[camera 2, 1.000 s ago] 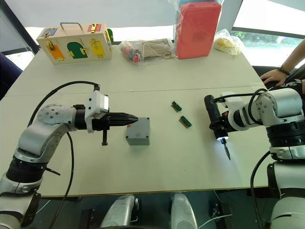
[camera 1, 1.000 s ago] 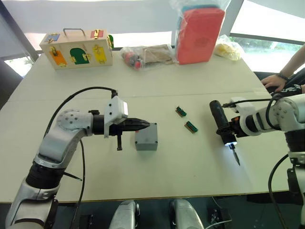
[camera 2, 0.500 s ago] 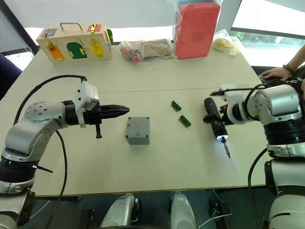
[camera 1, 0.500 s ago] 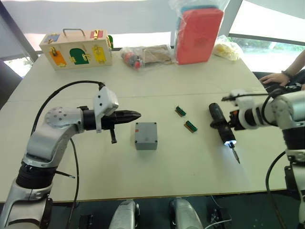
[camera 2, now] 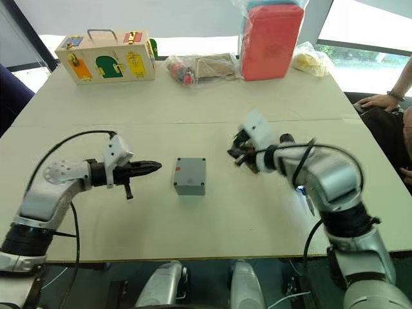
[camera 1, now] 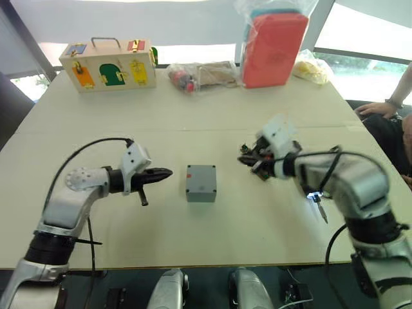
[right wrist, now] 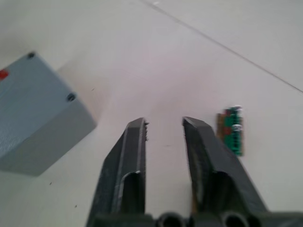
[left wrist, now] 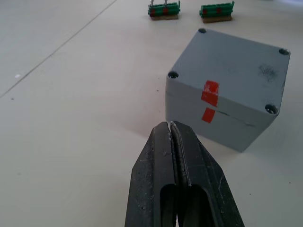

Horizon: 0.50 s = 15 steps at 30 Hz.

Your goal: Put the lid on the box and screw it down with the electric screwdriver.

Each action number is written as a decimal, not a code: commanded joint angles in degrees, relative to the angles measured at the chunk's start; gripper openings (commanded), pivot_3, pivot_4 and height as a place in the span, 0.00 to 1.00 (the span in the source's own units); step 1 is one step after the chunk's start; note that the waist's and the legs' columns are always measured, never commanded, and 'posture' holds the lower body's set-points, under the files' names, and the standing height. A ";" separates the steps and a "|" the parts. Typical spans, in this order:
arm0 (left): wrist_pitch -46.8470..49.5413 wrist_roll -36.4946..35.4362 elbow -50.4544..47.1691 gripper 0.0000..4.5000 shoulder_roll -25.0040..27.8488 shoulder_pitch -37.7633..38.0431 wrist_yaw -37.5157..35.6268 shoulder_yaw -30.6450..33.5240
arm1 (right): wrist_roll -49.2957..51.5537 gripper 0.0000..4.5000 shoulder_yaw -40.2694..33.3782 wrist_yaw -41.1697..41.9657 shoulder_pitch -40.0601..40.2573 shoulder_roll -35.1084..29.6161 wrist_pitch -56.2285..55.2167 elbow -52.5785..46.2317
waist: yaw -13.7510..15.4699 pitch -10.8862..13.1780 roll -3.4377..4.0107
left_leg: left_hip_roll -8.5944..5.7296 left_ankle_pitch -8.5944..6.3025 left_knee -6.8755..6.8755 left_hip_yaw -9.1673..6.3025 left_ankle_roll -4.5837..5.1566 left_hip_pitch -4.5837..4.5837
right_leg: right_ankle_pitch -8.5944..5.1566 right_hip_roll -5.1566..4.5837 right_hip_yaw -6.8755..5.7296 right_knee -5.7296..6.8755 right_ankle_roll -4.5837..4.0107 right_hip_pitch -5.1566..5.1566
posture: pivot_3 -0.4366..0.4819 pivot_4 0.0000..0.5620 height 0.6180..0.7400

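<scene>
- In the eye views, we see the left gripper (camera 1: 166,173) closed and empty, just beside the box (camera 1: 201,183), which carries the lid (camera 1: 201,174) in the middle of the pale table (camera 1: 193,116). The electric screwdriver (camera 1: 317,198) shows its lit tip behind the right arm.
- In the left wrist view, our fingers (left wrist: 189,165) are pressed together; two green pieces (left wrist: 164,10) lie beyond the box.
- In the right wrist view, the right gripper (right wrist: 164,125) stands open, holding nothing, between the box and one green piece.

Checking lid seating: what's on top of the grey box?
The lid sits on the box, red marks lined up across the seam, corner holes showing. Whether screws are in them, and the inside, can't be seen.
</scene>
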 commanded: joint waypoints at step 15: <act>-7.92 6.48 8.61 0.00 -8.55 -7.15 1.11 -4.99 | -3.83 0.01 8.56 4.67 2.71 6.10 -1.62 -2.46 | -0.17 0.01 -0.04 | 0.03 0.04 0.09 -0.02 -0.05 0.11 | 0.04 0.10 -0.03 0.23 0.05 0.00 | 0.48 0.27 0.92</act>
